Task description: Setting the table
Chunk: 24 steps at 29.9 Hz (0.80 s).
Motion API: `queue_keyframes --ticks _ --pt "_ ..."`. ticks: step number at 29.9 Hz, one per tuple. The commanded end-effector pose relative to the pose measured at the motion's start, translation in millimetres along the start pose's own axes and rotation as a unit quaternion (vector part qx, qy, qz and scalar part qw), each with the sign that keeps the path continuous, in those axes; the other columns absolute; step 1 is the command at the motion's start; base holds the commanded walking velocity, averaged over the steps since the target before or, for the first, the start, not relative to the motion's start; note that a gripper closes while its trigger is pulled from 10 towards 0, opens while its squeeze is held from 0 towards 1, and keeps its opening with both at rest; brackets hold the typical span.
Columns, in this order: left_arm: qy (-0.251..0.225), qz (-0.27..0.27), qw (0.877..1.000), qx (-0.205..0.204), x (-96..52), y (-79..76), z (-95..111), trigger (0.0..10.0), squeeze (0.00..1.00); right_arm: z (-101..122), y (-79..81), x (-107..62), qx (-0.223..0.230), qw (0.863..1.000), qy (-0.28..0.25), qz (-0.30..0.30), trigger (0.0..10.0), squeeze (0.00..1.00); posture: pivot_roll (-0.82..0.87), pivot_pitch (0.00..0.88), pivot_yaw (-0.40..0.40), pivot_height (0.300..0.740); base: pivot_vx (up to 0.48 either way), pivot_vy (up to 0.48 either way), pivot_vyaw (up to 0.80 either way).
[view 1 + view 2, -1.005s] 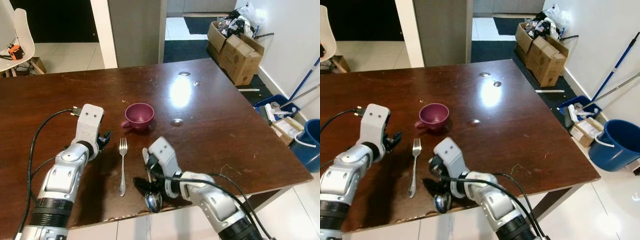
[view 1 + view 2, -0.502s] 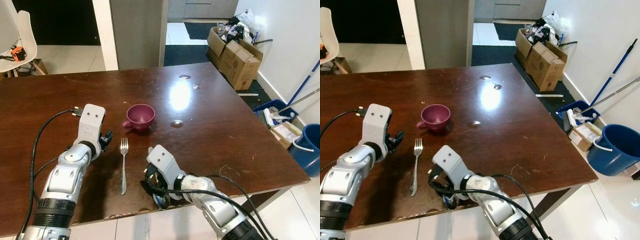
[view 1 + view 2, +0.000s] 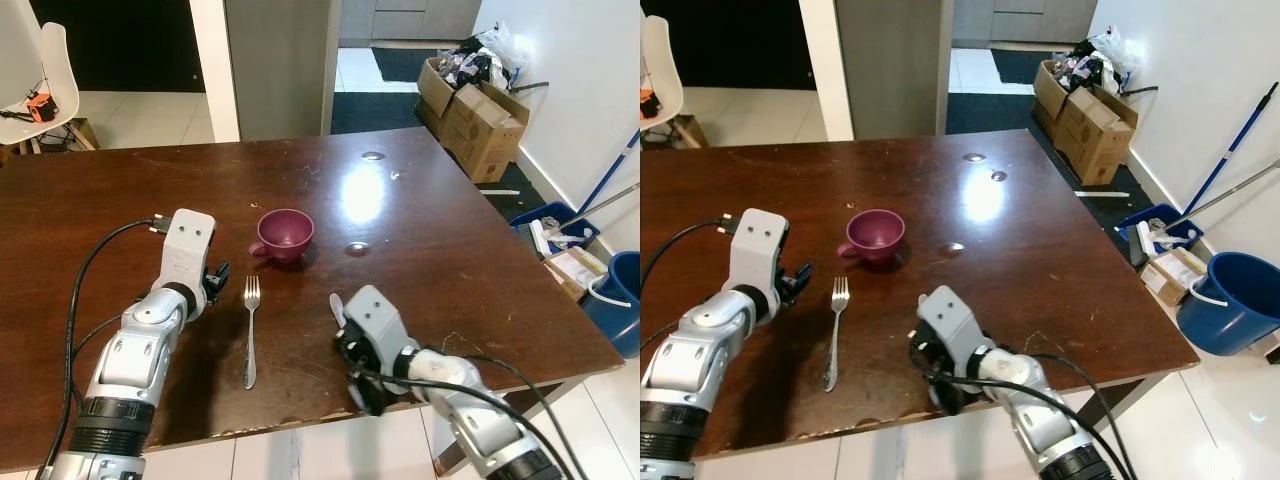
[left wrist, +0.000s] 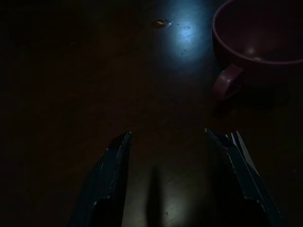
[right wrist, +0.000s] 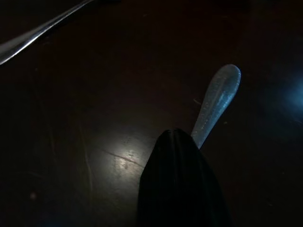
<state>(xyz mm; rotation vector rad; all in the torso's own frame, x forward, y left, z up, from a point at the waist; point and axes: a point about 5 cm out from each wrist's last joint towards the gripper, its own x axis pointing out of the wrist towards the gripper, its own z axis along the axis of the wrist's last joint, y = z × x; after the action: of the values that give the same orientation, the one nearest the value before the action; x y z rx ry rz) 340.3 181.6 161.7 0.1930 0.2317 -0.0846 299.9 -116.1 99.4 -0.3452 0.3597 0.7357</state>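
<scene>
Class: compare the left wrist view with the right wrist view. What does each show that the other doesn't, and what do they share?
Left wrist view: the purple cup, its handle toward the camera, beyond the left tool, whose fingers stand apart over the table. Right wrist view: the right tool shut on a spoon, whose handle sticks out past the fingertips. Shared: the dark wooden table and the fork, its tines beside one left finger, its handle at the edge of the right wrist view.
</scene>
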Motion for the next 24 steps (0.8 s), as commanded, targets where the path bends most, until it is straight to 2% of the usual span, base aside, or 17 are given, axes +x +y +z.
queue_keyframes --ticks 1,7,9,10,11,15,16,18,21,22,23,24 --pt "0.007 0.0 1.0 0.002 0.5 -1.1 -1 10.0 0.0 -26 1.1 -2.6 0.032 0.998 0.048 0.007 0.0 0.0 -0.04 0.094 0.075 0.74 0.0 0.0 0.0" --pt "0.006 -0.001 1.0 0.004 1.1 -1.8 0 10.0 0.0 -4 -8.1 -2.6 0.061 0.998 -0.014 0.001 0.0 0.0 -0.04 0.093 0.083 0.74 0.0 0.0 0.0" --pt "0.006 -0.003 1.0 0.006 1.7 -3.1 1 10.0 0.0 20 -15.7 -5.3 0.071 0.994 -0.081 -0.005 0.0 0.0 -0.04 0.091 0.089 0.74 0.0 0.0 0.0" --pt "0.006 -0.003 1.0 0.006 1.7 -3.1 1 10.0 0.0 20 -15.7 -5.3 0.071 0.994 -0.081 -0.005 0.0 0.0 -0.04 0.091 0.089 0.74 0.0 0.0 0.0" --pt "0.006 -0.005 1.0 0.007 1.9 -4.0 1 10.0 0.0 34 -20.3 -8.4 0.073 0.991 -0.114 -0.013 0.0 0.0 -0.04 0.09 0.091 0.74 0.0 0.0 0.0" --pt "0.005 -0.008 1.0 0.007 2.4 -5.5 2 10.0 0.0 59 -27.8 -16.1 0.067 0.983 -0.172 -0.023 0.0 0.0 -0.04 0.088 0.096 0.74 0.0 0.0 0.0" --pt "0.005 -0.008 1.0 0.007 2.4 -5.5 2 10.0 0.0 59 -27.8 -16.1 0.067 0.983 -0.172 -0.023 0.0 0.0 -0.04 0.088 0.096 0.74 0.0 0.0 0.0" --pt "0.004 -0.01 1.0 0.008 3.2 -7.1 3 10.0 0.0 77 -33.9 -23.3 0.063 0.976 -0.205 -0.03 0.0 0.0 -0.04 0.087 0.099 0.74 0.0 0.0 0.0" --pt "0.004 -0.012 1.0 0.008 3.5 -7.6 3 10.0 0.0 79 -32.7 -24.9 0.062 0.978 -0.2 -0.02 0.0 0.0 -0.04 0.087 0.099 0.74 0.0 0.0 0.0" --pt "0.003 -0.012 1.0 0.009 3.6 -7.5 3 10.0 0.0 78 -30.8 -24.7 0.06 0.98 -0.191 -0.015 4.2 0.0 -0.04 0.087 0.099 0.74 0.0 0.0 0.0" --pt "0.003 -0.012 1.0 0.009 3.7 -7.4 3 10.0 0.0 75 -25.6 -23.7 0.06 0.983 -0.175 -0.005 10.0 0.0 -0.04 0.088 0.099 0.74 0.0 0.0 0.0" --pt "0.003 -0.012 1.0 0.009 3.7 -7.4 3 10.0 0.0 71 -20.8 -22.5 0.06 0.985 -0.159 0.002 10.0 0.0 -0.04 0.088 0.099 0.74 0.0 0.0 0.0"
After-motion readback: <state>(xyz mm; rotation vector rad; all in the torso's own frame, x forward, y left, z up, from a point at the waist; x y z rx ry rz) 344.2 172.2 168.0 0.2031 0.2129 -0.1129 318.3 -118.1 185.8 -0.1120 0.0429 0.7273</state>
